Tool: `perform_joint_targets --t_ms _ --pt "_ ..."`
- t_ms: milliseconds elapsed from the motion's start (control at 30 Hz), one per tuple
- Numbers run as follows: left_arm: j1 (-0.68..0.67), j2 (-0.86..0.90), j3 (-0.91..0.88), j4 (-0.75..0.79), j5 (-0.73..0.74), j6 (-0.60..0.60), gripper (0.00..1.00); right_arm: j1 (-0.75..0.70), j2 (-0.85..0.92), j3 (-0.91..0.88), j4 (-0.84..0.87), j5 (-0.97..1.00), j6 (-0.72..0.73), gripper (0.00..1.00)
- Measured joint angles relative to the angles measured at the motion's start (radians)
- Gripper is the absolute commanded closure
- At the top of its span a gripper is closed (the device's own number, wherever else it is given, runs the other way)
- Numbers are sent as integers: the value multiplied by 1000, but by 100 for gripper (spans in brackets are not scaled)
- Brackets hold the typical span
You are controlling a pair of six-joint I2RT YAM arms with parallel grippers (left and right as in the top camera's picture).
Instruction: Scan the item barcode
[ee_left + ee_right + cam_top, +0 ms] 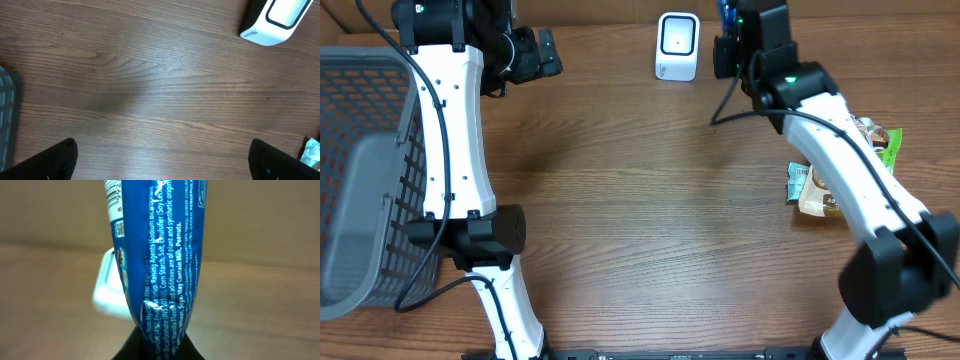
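With right gripper clamped tight, pinches a glossy, crinkled blue packet beside the rounded white scanner. Holds left gripper spread wide over grained wood table.

Grey mesh basket left; snack packets, perhaps two, right.

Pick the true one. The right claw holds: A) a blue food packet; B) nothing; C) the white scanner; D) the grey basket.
A: the right wrist view shows the blue packet rising from the right claw, which is shut on its lower end, with the white scanner behind it.
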Motion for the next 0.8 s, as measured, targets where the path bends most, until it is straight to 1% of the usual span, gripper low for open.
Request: perform_joint_targets --t_ms 100,200,300,467,600,700,800 --pt "0 0 0 0 0 0 1 2 63 0 126 127 -54 96" --pt "0 0 0 0 0 0 0 8 128 0 271 249 -162 96" --pt "0 0 0 0 0 0 0 29 196 0 437 355 -319 96" --pt "0 0 0 0 0 0 0 80 289 0 613 429 -599 96" --pt "0 0 0 0 0 0 0 108 364 0 706 445 -827 96" --pt "0 0 0 0 0 0 0 109 410 0 734 452 -935 96" --pt "0 0 0 0 0 0 0 104 452 0 751 454 -1007 96"
